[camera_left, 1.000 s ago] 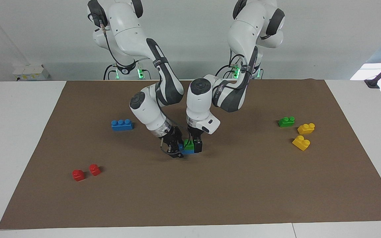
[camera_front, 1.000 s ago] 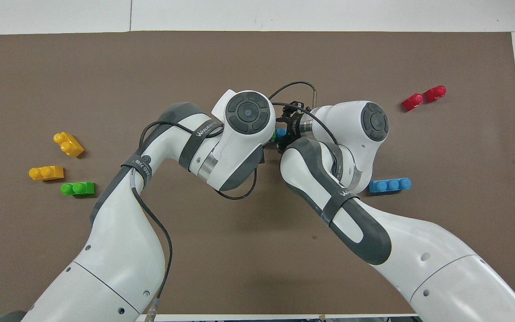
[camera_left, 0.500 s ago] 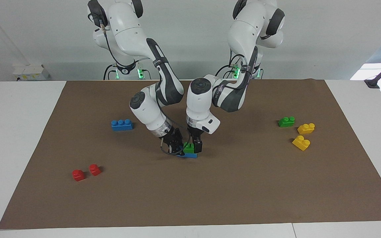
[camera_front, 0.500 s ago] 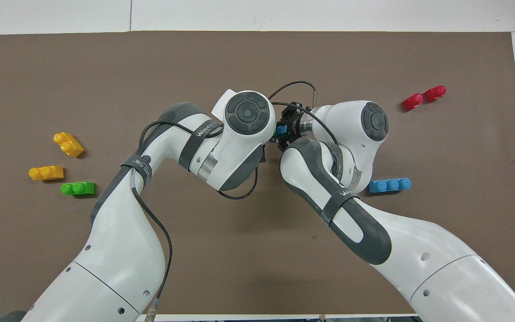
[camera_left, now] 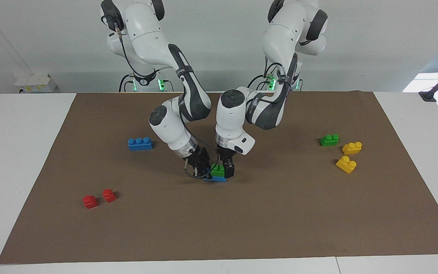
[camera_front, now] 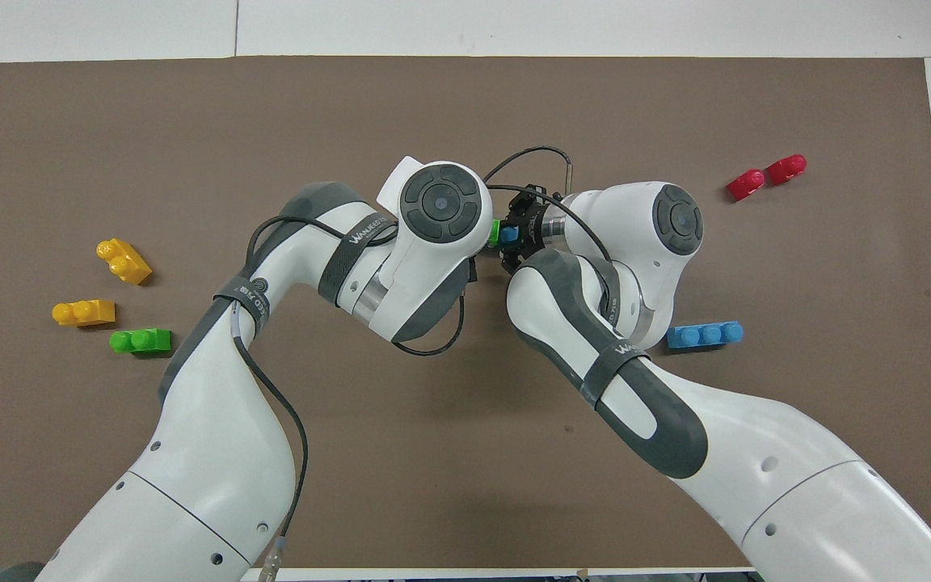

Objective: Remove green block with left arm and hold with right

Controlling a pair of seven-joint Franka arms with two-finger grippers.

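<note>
Green on blue at mid-mat: the green block (camera_left: 217,170) sits on a blue brick (camera_left: 215,178), studs up, between both grippers. Compared with a second ago, we see the green still on the blue, so we judge the pair is not yet separated. The left gripper (camera_left: 222,169) comes straight down, its fingers still wide open at the green block and starting to close. The right gripper (camera_left: 203,172) leans in at a slant against the blue brick; we cannot tell its finger state. Around: a loose blue three-stud brick (camera_left: 140,143) and two red bricks (camera_left: 99,198) toward the right arm's end; a second green brick (camera_left: 329,140) and two yellow bricks (camera_left: 349,156) toward the left arm's end. All lie well apart; nothing blocks a lift.
</note>
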